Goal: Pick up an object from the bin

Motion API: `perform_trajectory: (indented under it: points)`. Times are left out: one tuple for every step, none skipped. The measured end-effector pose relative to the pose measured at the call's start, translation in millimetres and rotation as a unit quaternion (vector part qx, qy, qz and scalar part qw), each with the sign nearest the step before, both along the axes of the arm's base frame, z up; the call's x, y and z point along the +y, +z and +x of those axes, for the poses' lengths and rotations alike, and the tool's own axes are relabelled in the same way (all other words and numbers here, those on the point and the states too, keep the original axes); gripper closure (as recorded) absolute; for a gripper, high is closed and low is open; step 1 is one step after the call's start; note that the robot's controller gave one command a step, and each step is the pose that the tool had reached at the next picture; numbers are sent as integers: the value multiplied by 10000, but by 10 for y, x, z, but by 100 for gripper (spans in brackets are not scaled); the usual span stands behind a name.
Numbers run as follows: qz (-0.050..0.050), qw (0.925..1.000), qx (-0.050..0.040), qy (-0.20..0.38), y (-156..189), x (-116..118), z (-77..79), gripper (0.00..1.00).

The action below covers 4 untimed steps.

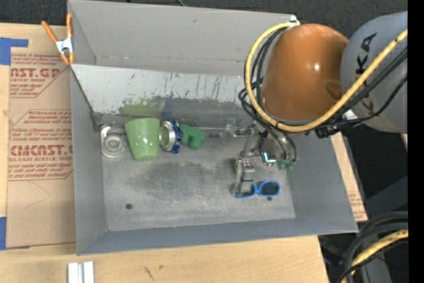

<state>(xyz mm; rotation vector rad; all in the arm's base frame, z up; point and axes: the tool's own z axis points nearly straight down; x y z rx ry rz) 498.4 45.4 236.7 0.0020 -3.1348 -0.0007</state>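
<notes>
From my screen, the arm (384, 69) is pale grey with black KUKA lettering on its side. A glossy orange dome cover (301, 73) caps the wrist, and yellow and black cables (255, 63) loop around it. The claw (247, 174) is silvery metal with thin dark wires about it.

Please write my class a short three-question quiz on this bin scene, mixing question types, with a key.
1. True or false: the green cup lies in the right half of the bin, as the camera sees it.
2. Fill in: the clear cup lies just to the ___ of the green cup in the camera view.
3. Which thing lies nearest the gripper? A) clear cup B) blue object C) green cup

Key: 1 false; 2 left; 3 B.
</notes>
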Motion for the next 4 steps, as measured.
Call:
perform_trajectory:
  points:
    - [7,9653,-20,2610,-569,-613,-46,0]
    - [17,9570,-20,2899,-1608,-1095,380,0]
    - [16,9568,-44,2905,-1558,-1076,389,100]
    - [-6,9535,-73,3014,-178,-1084,553,100]
